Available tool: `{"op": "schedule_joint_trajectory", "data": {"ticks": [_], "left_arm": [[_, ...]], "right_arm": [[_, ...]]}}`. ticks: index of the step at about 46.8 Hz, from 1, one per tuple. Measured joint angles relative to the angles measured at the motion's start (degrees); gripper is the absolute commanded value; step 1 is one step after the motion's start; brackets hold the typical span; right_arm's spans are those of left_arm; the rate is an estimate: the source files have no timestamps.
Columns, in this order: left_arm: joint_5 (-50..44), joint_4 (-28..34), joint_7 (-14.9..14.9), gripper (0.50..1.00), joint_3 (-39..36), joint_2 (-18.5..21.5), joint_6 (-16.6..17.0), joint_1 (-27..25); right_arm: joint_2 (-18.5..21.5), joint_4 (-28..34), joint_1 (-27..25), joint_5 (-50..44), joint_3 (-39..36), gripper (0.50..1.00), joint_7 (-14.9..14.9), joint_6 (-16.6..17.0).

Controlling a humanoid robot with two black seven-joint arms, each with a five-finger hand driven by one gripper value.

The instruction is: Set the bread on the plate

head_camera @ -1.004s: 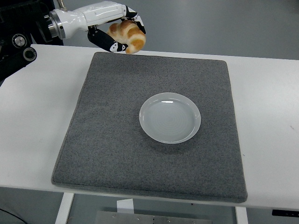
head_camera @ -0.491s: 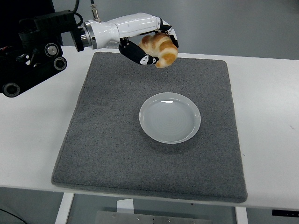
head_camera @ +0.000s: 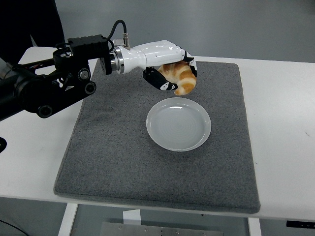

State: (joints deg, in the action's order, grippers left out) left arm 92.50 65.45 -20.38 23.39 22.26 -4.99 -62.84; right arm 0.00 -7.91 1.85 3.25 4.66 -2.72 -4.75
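Plate (head_camera: 179, 123), white and round, right of centre on grey felt mat (head_camera: 118, 147), with bare mat on every side and the widest free margin to its left and front. Mat's front and rear edges just inside the tabletop (head_camera: 280, 123) borders, white strips exposed left, right and rear. Left robot hand (head_camera: 172, 71), white-shelled with black fingers (head_camera: 165, 84), curled closed around a golden-brown croissant (head_camera: 180, 77), held in the air just beyond the plate's far rim, apart from it. Black left arm (head_camera: 44, 91) entering from the left edge. Grey floor beyond the tabletop's far side.
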Motion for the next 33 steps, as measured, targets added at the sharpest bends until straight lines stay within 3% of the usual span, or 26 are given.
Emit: {"op": "schedule_joint_trajectory", "data": {"ticks": [11,19,33], "left_arm": [[4.58,-3.21,0.09,0.500,-0.11,-4.21,0.01,3.50],[6.31,-3.83,0.09,0.500,-1.97,-4.76,0.34,4.62],[7.41,-6.73,0.08,0.500,-7.69,-4.95,5.95,5.81]], "right_arm": [[0.00,0.00,-0.01,0.00,0.00,0.952,0.03,0.00],[0.00,0.00,0.00,0.00,0.00,0.952,0.05,0.00],[0.00,0.00,-0.01,0.00,0.00,0.952,0.01,0.00]]}}
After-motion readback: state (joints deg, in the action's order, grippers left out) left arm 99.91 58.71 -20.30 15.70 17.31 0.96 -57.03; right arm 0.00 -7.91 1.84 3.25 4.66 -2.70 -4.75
